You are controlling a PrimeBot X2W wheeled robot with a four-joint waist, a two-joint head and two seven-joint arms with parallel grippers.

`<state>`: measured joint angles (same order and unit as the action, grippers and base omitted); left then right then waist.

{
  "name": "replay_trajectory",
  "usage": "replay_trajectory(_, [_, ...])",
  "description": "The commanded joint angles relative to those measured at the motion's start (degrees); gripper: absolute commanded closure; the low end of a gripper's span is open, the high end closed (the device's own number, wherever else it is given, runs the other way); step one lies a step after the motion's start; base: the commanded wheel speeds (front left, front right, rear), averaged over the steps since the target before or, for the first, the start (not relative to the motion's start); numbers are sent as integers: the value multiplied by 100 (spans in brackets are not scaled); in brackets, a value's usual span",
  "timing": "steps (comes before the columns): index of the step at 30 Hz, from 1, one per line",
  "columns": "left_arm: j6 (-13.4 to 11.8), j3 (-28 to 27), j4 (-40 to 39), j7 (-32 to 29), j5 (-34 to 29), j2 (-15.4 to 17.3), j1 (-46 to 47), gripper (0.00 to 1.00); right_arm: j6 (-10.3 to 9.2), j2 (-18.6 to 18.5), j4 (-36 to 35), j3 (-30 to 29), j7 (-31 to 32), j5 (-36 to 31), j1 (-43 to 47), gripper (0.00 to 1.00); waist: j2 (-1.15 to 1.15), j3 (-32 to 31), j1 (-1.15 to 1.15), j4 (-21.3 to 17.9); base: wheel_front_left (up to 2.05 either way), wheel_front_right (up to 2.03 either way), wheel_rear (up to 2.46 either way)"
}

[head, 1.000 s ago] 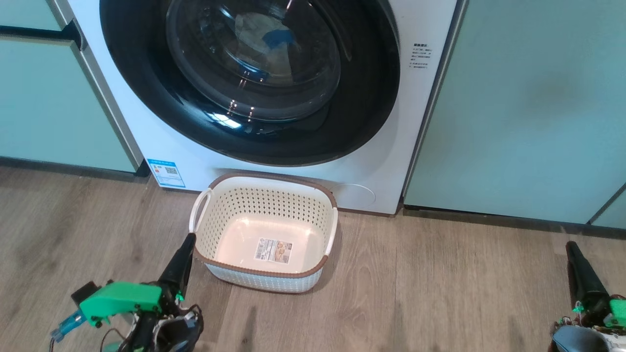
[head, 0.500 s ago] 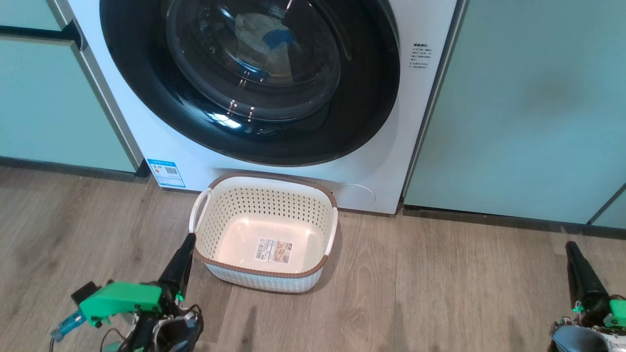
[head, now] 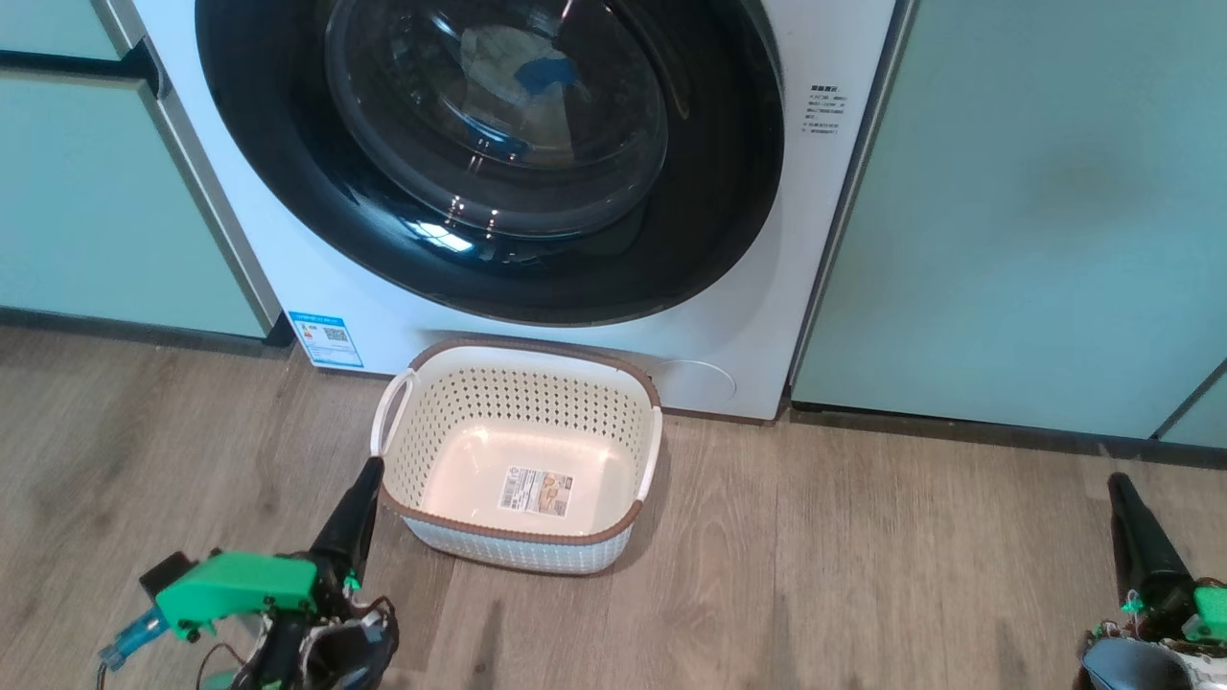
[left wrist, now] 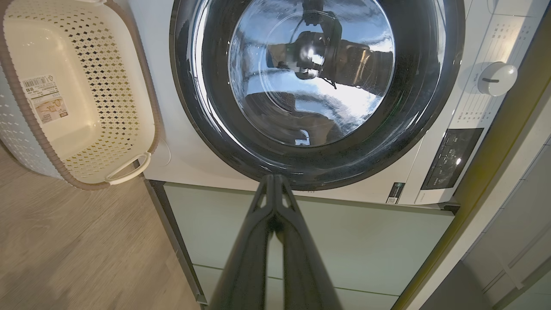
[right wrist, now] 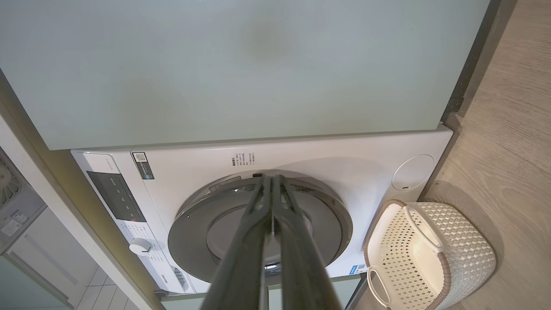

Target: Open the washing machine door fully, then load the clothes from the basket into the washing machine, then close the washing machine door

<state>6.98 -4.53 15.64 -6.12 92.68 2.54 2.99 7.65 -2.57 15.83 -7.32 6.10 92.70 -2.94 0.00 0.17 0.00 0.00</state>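
Note:
The washing machine (head: 403, 316) stands ahead, white, with the washing machine door (head: 288, 192) standing slightly ajar. Through the glass bowl I see the clothes (head: 522, 81), pale fabric with a blue patch, inside the drum. The cream basket (head: 518, 535) sits on the floor just below the door, with just a label on its bottom. My left gripper (head: 369, 465) is shut and holds nothing, its tip beside the basket's near left corner. My right gripper (head: 1117, 479) is shut on nothing, low at the far right. The left wrist view looks along the shut left gripper (left wrist: 273, 176) at the door (left wrist: 206, 107) and basket (left wrist: 112, 86).
Pale green cabinets (head: 1007, 211) flank the machine on both sides. Wood floor (head: 863, 575) spreads in front. In the right wrist view the shut right gripper (right wrist: 272, 176) points at the door (right wrist: 193, 224), with the control knob (right wrist: 140, 246) and basket (right wrist: 469, 245) nearby.

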Motion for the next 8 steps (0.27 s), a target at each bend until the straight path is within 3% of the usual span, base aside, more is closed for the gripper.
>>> replay_trajectory(1, [51, -201, -159, -38, -53, 37, 321, 100, -16, -41, -180, 88, 32, -47, -325, 100, 0, 0, 0, 0, 0, 0, 0])
replay_trajectory(8, [51, -202, -159, -38, -54, 36, 321, 100, -16, -40, -180, 86, 33, -49, -325, 100, 0, 0, 0, 0, 0, 0, 0])
